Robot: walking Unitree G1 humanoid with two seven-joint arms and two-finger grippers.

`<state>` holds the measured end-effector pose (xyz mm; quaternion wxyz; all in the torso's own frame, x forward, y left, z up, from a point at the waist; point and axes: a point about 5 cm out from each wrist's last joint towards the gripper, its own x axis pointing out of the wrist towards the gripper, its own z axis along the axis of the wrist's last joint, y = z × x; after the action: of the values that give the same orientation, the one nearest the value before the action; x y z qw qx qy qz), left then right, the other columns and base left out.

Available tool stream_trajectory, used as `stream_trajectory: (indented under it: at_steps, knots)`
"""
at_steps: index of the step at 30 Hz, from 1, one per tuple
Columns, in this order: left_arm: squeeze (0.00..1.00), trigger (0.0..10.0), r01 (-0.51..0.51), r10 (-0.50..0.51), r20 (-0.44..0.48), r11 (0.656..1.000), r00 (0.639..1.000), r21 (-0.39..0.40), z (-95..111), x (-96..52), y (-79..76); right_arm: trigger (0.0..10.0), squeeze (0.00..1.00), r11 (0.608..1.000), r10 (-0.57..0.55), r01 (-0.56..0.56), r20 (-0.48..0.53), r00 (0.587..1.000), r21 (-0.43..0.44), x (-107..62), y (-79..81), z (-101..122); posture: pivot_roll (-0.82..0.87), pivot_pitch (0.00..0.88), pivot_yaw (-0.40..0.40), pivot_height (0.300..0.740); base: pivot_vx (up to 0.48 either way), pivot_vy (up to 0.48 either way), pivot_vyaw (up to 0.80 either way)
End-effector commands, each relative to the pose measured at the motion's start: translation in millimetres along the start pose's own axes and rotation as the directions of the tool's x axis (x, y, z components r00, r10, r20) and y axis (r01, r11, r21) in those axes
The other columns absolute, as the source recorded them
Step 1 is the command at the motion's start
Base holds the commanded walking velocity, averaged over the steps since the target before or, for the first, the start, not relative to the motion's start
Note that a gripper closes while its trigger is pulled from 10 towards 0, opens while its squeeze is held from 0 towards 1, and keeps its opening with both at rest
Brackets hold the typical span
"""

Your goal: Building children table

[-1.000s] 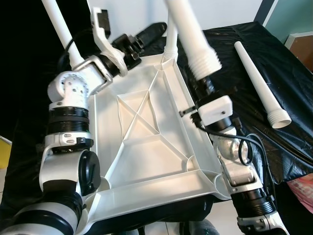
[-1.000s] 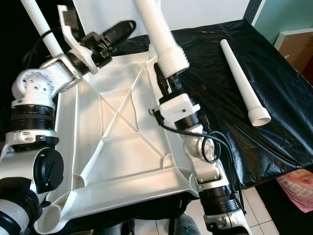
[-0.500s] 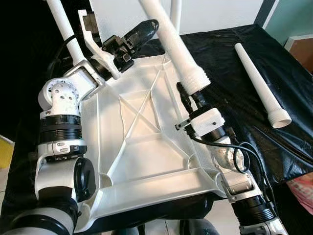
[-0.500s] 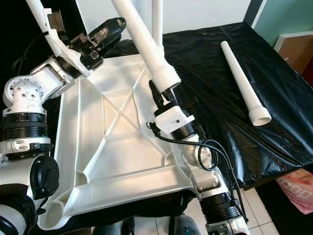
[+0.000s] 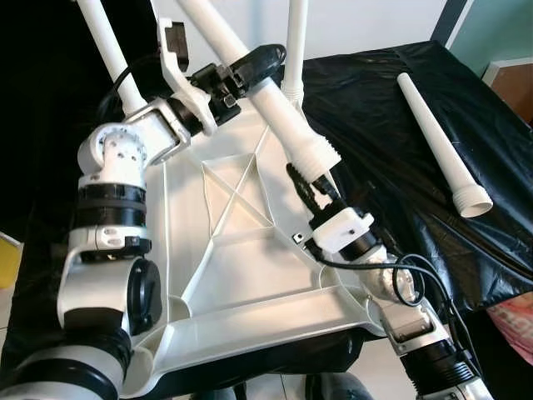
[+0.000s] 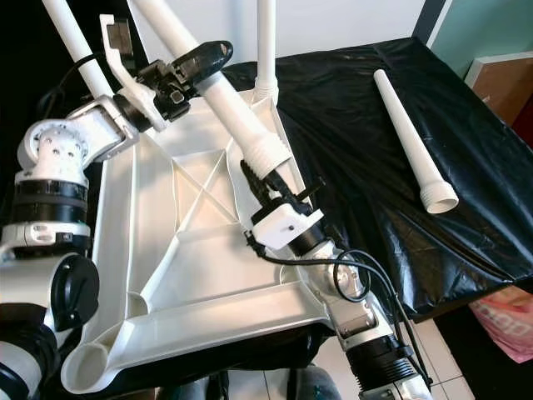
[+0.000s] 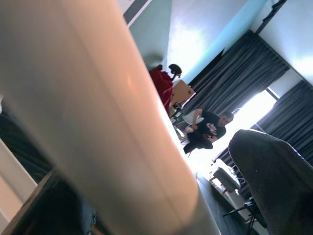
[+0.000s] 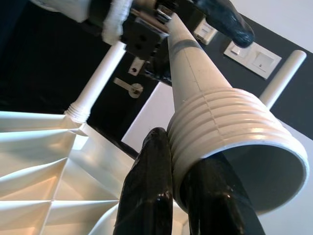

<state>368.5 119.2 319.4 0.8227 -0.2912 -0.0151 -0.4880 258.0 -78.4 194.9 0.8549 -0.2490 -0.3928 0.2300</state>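
Note:
The white children's table top (image 5: 250,275) lies upside down before me, ribs up. Two white legs stand in its far corners, one at the left (image 5: 104,42) and one at the right (image 5: 294,42). My right gripper (image 5: 312,179) is shut on the threaded end of a third leg (image 5: 283,117), held slanted over the top's right side. That leg's upper part passes between the fingers of my left gripper (image 5: 250,67), which is open; the left wrist view shows a gap beside one finger (image 7: 274,176). A fourth leg (image 5: 437,142) lies loose on the black cloth (image 5: 375,108).
The black cloth covers the surface to the right, where the loose leg rests. A cardboard box (image 5: 512,71) stands at the far right and a pink bag (image 5: 512,321) at the lower right. A person (image 7: 205,128) sits far off in the room.
My right gripper has sunk lower and tilted the held leg over to the left. The leg's upper part has come between my left gripper's fingers.

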Motion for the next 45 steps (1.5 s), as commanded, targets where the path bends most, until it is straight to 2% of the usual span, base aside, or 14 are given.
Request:
stream_trajectory:
  at_steps: [1, 8, 9, 25, 26, 27, 28, 29, 30, 37, 38, 39, 40, 45]
  knots:
    - [0.0, 10.0, 0.22, -0.221, 0.006, 0.975, 0.975, 0.03, 9.2, 0.6, -14.4, 10.0, 0.0, 0.999, 0.04, -0.04, -0.012, 0.999, -0.002, -5.1, 7.9, -2.3, -0.06, 0.128, 0.04, 0.74, 0.0, 0.0, 0.0]
    - [0.0, 10.0, 0.08, -0.081, 0.056, 0.997, 0.995, 0.018, 32.3, -2.7, -1.4, 10.0, 0.0, 0.999, 0.048, -0.048, -0.038, 0.998, -0.018, -14.6, 10.2, -6.9, -0.06, 0.133, 0.042, 0.74, 0.0, 0.0, 0.0]
    - [0.0, 0.0, 0.046, -0.046, 0.08, 0.999, 0.996, 0.004, 36.2, -5.5, 3.1, 10.0, 0.0, 0.999, 0.046, -0.047, -0.045, 0.998, -0.02, -16.2, 10.7, -7.5, -0.06, 0.134, 0.042, 0.74, 0.0, 0.0, 0.0]
    - [0.0, 0.0, -0.07, 0.08, 0.123, 0.994, 0.989, -0.088, 38.6, -12.4, 22.4, 10.0, 0.0, 0.998, -0.016, 0.014, -0.045, 0.999, -0.054, -17.2, 8.0, -8.3, -0.05, 0.136, 0.031, 0.74, 0.0, 0.0, 0.0]
    - [0.0, 0.0, -0.078, 0.091, 0.127, 0.991, 0.988, -0.104, 39.7, -12.4, 23.5, 10.0, 0.96, 0.998, -0.032, 0.03, -0.042, 0.999, -0.056, -18.0, 7.1, -8.2, -0.05, 0.136, 0.031, 0.74, 0.0, 0.0, 0.0]
    - [0.0, 0.0, -0.078, 0.091, 0.127, 0.991, 0.988, -0.104, 39.7, -12.4, 23.5, 10.0, 0.96, 0.998, -0.032, 0.03, -0.042, 0.999, -0.056, -18.0, 7.1, -8.2, -0.05, 0.136, 0.031, 0.74, 0.0, 0.0, 0.0]
    - [0.0, 7.9, -0.099, 0.117, 0.134, 0.986, 0.984, -0.131, 41.2, -12.8, 25.6, 10.0, 1.0, 0.998, -0.05, 0.048, -0.037, 0.998, -0.05, -19.6, 6.0, -7.9, -0.05, 0.136, 0.032, 0.74, 0.0, 0.0, 0.0]
    - [0.0, 7.9, -0.099, 0.117, 0.134, 0.986, 0.984, -0.131, 41.2, -12.8, 25.6, 10.0, 1.0, 0.998, -0.05, 0.048, -0.037, 0.998, -0.05, -19.6, 6.0, -7.9, -0.05, 0.136, 0.032, 0.74, 0.0, 0.0, 0.0]
    - [0.0, 10.0, -0.134, 0.157, 0.134, 0.977, 0.978, -0.164, 41.6, -13.7, 29.6, 10.0, 1.0, 0.997, -0.061, 0.059, -0.034, 0.998, -0.054, -22.9, 5.4, -8.0, -0.05, 0.137, 0.032, 0.74, 0.0, 0.0, 0.0]
    - [0.0, 10.0, -0.175, 0.205, 0.122, 0.961, 0.971, -0.214, 40.3, -15.7, 35.3, 10.0, 1.0, 0.992, -0.105, 0.102, -0.038, 0.994, -0.071, -34.9, 2.9, -8.9, -0.05, 0.14, 0.036, 0.74, 0.0, 0.0, 0.0]
    - [0.0, 10.0, -0.175, 0.204, 0.12, 0.961, 0.972, -0.215, 40.2, -16.1, 35.6, 10.0, 0.35, 0.992, -0.107, 0.103, -0.049, 0.993, -0.077, -39.9, 3.1, -10.1, -0.05, 0.141, 0.037, 0.74, 0.0, 0.0, 0.0]
    - [0.0, 10.0, -0.175, 0.204, 0.12, 0.961, 0.972, -0.215, 40.2, -16.1, 35.6, 10.0, 0.35, 0.992, -0.107, 0.103, -0.049, 0.993, -0.077, -39.9, 3.1, -10.1, -0.05, 0.141, 0.037, 0.74, 0.0, 0.0, 0.0]
    - [0.0, 10.0, -0.177, 0.206, 0.119, 0.961, 0.971, -0.214, 40.5, -16.5, 36.0, 10.0, 0.0, 0.992, -0.104, 0.098, -0.075, 0.992, -0.073, -46.3, 4.0, -12.9, -0.05, 0.143, 0.036, 0.74, 0.0, 0.0, 0.0]
    - [0.0, 10.0, -0.189, 0.206, 0.119, 0.971, 0.971, -0.145, 43.2, -17.2, 36.3, 10.0, 0.0, 0.993, -0.116, 0.12, -0.189, 0.975, 0.006, -55.2, 3.7, -23.5, -0.05, 0.145, 0.037, 0.74, 0.0, 0.0, 0.0]
